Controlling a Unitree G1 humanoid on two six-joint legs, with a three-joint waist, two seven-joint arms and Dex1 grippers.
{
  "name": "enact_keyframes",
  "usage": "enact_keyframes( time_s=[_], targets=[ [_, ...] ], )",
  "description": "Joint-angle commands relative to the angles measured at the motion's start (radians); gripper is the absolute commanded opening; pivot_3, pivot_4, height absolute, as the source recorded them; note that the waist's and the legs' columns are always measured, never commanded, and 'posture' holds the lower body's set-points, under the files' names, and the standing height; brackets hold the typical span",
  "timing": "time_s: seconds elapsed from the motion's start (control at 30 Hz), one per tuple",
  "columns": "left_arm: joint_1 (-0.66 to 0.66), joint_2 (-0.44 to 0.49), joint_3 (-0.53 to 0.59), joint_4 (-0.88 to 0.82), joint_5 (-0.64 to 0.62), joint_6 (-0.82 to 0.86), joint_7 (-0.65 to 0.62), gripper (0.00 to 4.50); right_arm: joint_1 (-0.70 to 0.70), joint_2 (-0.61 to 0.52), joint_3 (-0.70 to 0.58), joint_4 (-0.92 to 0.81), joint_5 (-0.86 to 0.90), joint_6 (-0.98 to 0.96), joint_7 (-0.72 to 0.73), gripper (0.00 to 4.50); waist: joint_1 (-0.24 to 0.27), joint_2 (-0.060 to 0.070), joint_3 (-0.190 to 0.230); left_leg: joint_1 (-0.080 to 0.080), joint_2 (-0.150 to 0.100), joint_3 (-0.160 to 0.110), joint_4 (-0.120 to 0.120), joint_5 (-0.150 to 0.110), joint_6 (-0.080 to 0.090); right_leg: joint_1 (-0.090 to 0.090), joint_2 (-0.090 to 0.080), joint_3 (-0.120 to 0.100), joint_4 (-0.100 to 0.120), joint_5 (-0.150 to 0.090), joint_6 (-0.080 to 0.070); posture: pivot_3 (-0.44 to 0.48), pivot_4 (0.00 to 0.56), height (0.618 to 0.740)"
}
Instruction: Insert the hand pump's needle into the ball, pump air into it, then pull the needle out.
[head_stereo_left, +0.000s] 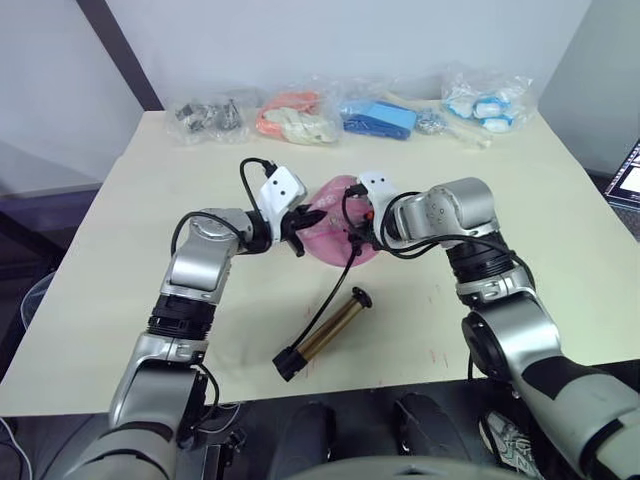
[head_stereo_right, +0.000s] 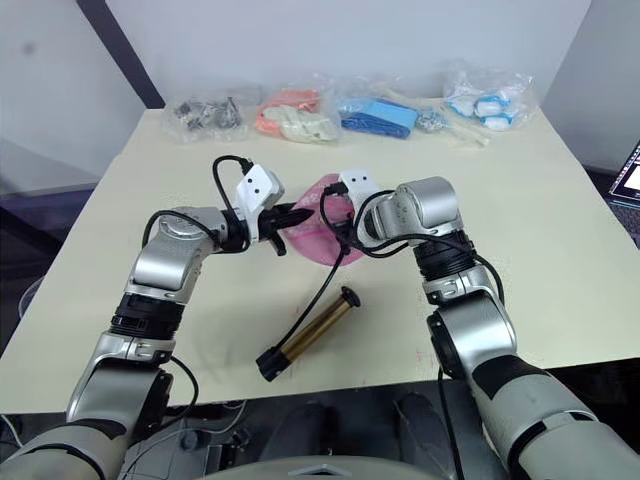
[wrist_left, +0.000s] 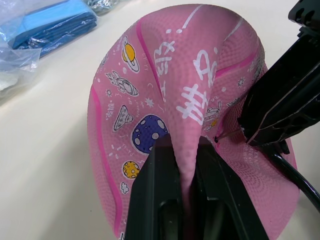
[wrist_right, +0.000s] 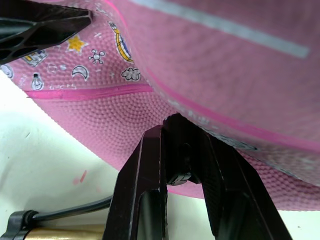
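The pink ball (head_stereo_left: 335, 213), limp and folded, lies at the table's middle. My left gripper (wrist_left: 182, 150) is shut on a raised fold of the ball (wrist_left: 165, 75). From the other side my right gripper (head_stereo_left: 362, 228) is shut on the black fitting, and the thin needle (wrist_left: 227, 135) points from it into the valve hole beside the fold; part of the pin still shows. The thin hose (head_stereo_left: 335, 280) runs down from the fitting to the gold hand pump (head_stereo_left: 325, 333), which lies flat on the table nearer to me, with no gripper on it.
Clear bags line the table's far edge: grey metal parts (head_stereo_left: 207, 115), orange items (head_stereo_left: 295, 115), blue items (head_stereo_left: 380, 118), white-blue items (head_stereo_left: 490, 103). A screen's corner (head_stereo_left: 628, 175) shows at the right. Bare table (head_stereo_left: 120, 260) lies on both sides.
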Motion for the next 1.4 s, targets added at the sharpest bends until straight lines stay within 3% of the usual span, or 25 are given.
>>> enact_keyframes(
  time_s=[0.03,0.43,0.73,0.97,1.17,1.4],
  targets=[
    [0.054,-0.042,-0.124,-0.018,-0.008,0.053,-0.072,0.04,-0.038,0.059,-0.023,0.026,-0.037,-0.115,-0.038,0.39,-0.004,0.0,-0.003,0.002,0.0,0.0,-0.001,0.0,0.0,0.001,0.0,0.0,0.0,0.0,-0.001,0.0,0.15,0.74],
    [0.065,-0.064,-0.124,-0.026,0.002,0.069,-0.071,0.04,-0.077,0.128,-0.077,0.14,-0.085,-0.172,-0.043,0.39,-0.008,-0.001,-0.01,0.005,0.001,-0.002,-0.004,0.0,0.0,0.001,0.001,0.0,0.001,-0.001,-0.003,0.0,0.15,0.74],
    [0.077,-0.073,-0.117,-0.031,0.013,0.069,-0.068,0.04,-0.069,0.144,-0.085,0.17,-0.114,-0.217,-0.033,0.39,-0.01,-0.004,-0.016,0.018,0.002,-0.002,-0.012,0.0,0.0,0.007,0.0,0.002,0.0,-0.002,-0.006,0.0,0.15,0.74],
    [0.058,-0.085,-0.093,0.007,0.036,0.058,-0.028,0.04,0.043,0.066,0.013,-0.04,-0.115,-0.168,0.069,0.39,-0.003,-0.005,-0.019,0.017,0.002,-0.004,-0.013,0.0,0.0,0.007,-0.001,0.001,0.0,-0.003,-0.007,0.0,0.15,0.74],
    [0.036,-0.089,-0.082,0.048,0.051,0.042,-0.016,0.04,0.109,0.043,0.014,-0.204,-0.1,-0.072,0.062,0.39,0.011,-0.001,-0.016,0.014,0.001,-0.006,-0.013,0.0,-0.001,0.006,-0.002,-0.001,-0.001,-0.003,-0.007,0.0,0.15,0.74],
    [0.019,-0.091,-0.086,0.071,0.06,0.019,-0.025,0.04,0.128,0.037,0.009,-0.276,-0.09,-0.021,0.061,0.39,0.024,0.0,-0.014,0.009,0.0,-0.007,-0.013,0.0,-0.001,0.002,-0.002,-0.002,-0.001,-0.003,-0.007,0.0,0.15,0.74]
  ],
)
